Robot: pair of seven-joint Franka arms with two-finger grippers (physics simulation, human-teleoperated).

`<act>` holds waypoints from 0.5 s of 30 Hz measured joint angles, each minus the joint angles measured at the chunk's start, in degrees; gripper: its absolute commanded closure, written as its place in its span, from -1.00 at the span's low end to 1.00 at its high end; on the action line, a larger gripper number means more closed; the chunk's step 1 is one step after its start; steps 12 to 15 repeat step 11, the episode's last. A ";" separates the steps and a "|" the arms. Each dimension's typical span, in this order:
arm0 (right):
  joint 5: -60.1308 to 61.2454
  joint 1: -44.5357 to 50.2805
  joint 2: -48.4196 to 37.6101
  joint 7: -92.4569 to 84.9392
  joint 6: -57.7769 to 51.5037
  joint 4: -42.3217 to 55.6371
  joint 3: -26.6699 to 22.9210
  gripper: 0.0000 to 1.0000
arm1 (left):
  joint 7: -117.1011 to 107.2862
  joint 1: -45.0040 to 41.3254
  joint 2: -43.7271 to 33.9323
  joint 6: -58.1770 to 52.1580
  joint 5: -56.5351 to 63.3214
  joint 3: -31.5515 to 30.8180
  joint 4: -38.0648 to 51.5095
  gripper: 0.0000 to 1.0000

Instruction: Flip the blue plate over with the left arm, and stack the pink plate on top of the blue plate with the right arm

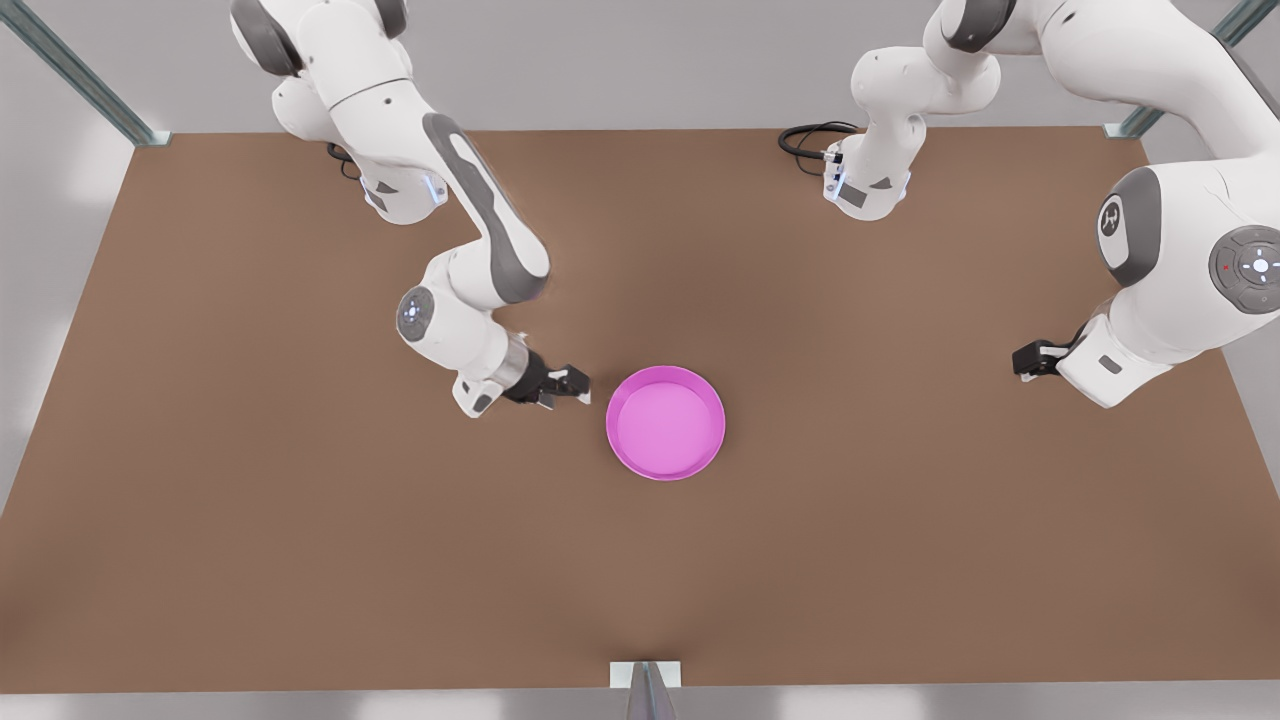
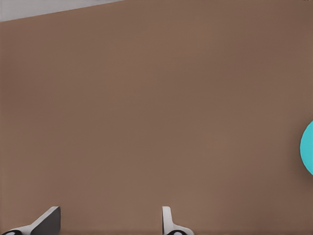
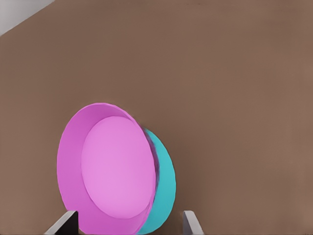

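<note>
1. Pink plate [image 1: 666, 422]: near the middle of the brown tabletop [image 1: 300, 560], well clear of every edge and corner. Open side up, lighter pink floor showing inside the low rim.
2. Blue plate [image 3: 165, 183]: directly under the pink plate, in contact with it. Seen in the right wrist view as a cyan crescent peeking out past one side of the pink rim; covered by the pink plate in the front view. In the left wrist view, a sliver of cyan [image 2: 308, 154] on the bare tabletop, well away from that gripper.
3. Right gripper [image 1: 578, 384]: low over the tabletop just beside the pink plate, on the front view's left of it, close to the rim but apart from it. Fingers spread wide in the right wrist view [image 3: 129, 213], one to each side of the stacked plates, gripping nothing.
4. Left gripper [image 1: 1022, 360]: toward the tabletop's edge on the front view's right, well apart from both plates. Fingers parted [image 2: 111, 209] with only bare brown surface between them, nothing held.
5. Cannot tell which way up the blue plate lies.
</note>
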 measured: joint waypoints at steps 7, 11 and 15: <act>-42.19 -22.24 -8.67 -3.32 -32.04 11.59 -0.41 -1.00 | 0.09 -0.08 0.00 0.00 -0.36 0.00 0.09 -1.00; -42.83 -28.59 -8.56 -5.21 -35.68 14.07 0.48 -1.00 | 0.09 -0.09 0.00 -0.08 -0.52 -0.09 0.09 -1.00; -42.83 -28.59 -8.56 -5.21 -35.68 14.07 0.48 -1.00 | 0.09 -0.09 0.00 -0.08 -0.52 -0.09 0.09 -1.00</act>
